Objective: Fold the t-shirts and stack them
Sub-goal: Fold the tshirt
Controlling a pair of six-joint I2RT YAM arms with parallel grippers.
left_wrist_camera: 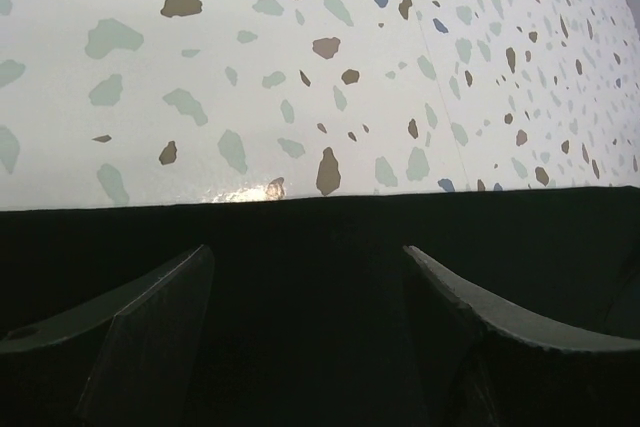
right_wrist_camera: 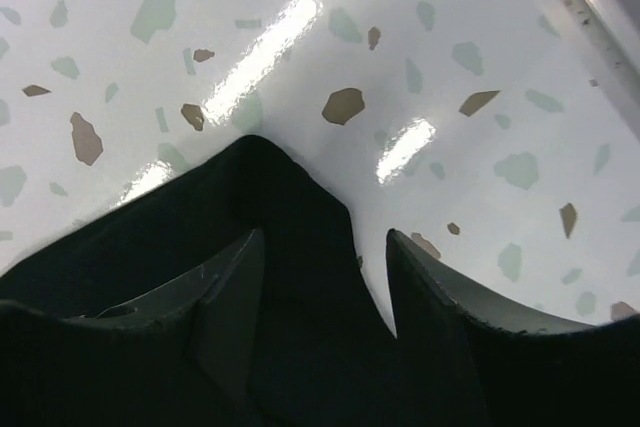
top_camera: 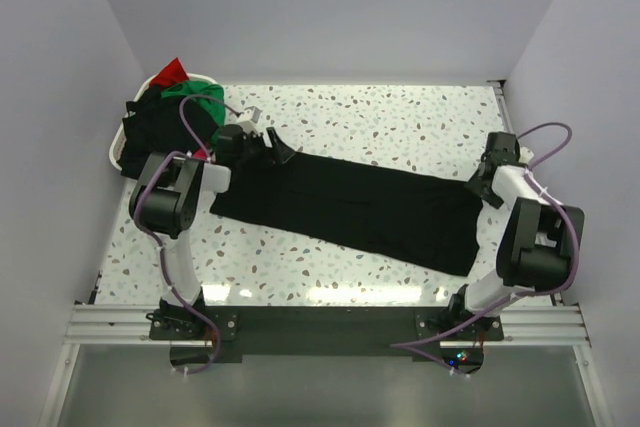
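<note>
The left fingers (top_camera: 282, 147) and right fingers (top_camera: 480, 185) sit at opposite ends of the long black cloth t-shirt (top_camera: 370, 212), whose long axis runs crosswise on the speckled desk (top_camera: 400, 117). Left wrist view: fingers apart over the shirt's edge. Right wrist view: fingers apart, with a shirt corner lying between them.

Matt black cloth t-shirt (top_camera: 370, 212) on a glossy, smooth speckled table (top_camera: 400, 117); white plastic basket (top_camera: 113, 154).
</note>
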